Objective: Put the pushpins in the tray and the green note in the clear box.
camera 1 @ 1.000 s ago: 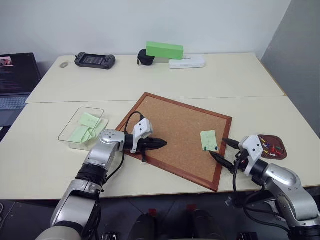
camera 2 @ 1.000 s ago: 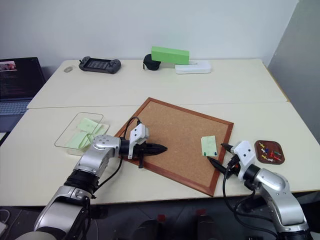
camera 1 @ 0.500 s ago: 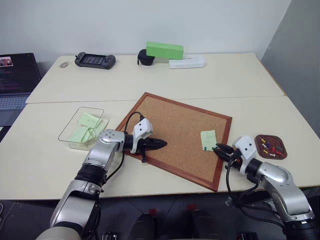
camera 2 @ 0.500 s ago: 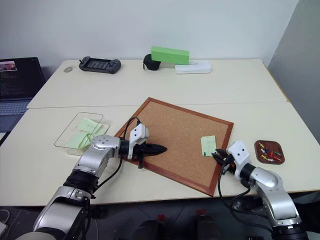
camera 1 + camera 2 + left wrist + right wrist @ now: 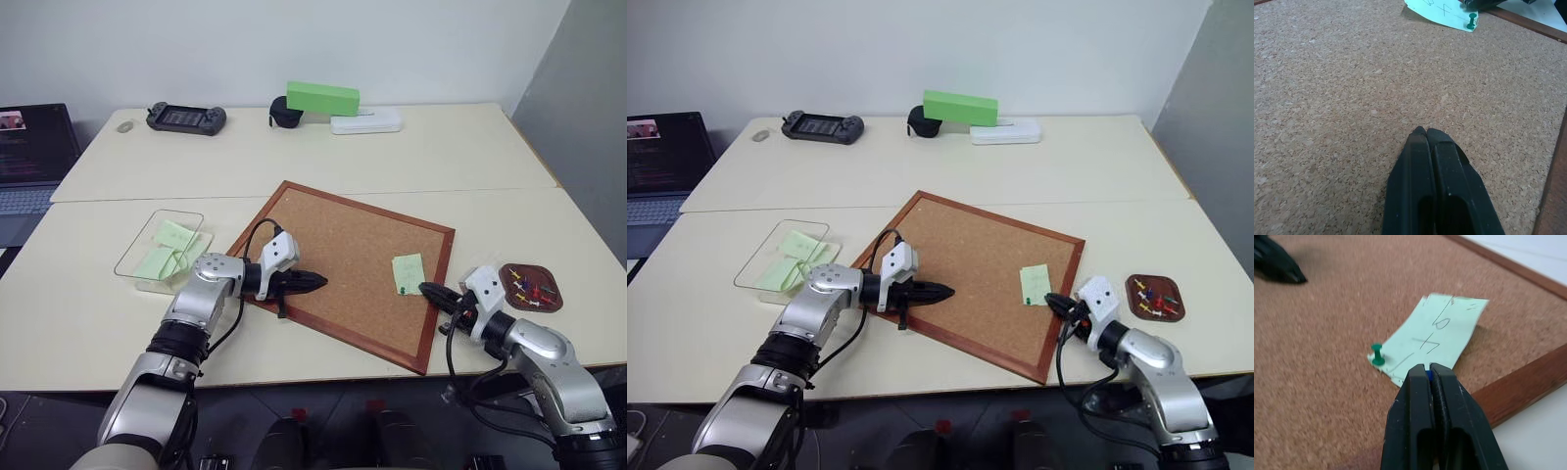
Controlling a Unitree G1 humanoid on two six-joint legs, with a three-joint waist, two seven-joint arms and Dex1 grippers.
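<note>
Right gripper pinched on a blue pushpin at the green note's near corner.

We see its jaws closed on that pin; the note's length runs straight ahead (the green pin remains), with the shut, empty left gripper farther off.

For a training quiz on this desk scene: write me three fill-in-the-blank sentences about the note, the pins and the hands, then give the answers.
1. The green note lies on the ____, held at one corner by a green pushpin.
2. The right hand is shut on a pushpin whose head is ____.
3. The other loose pushpins lie in the ____ at the robot's right.
4. The left hand rests over the cork with its fingers ____.

Missing words: corkboard; blue; tray; shut
</note>
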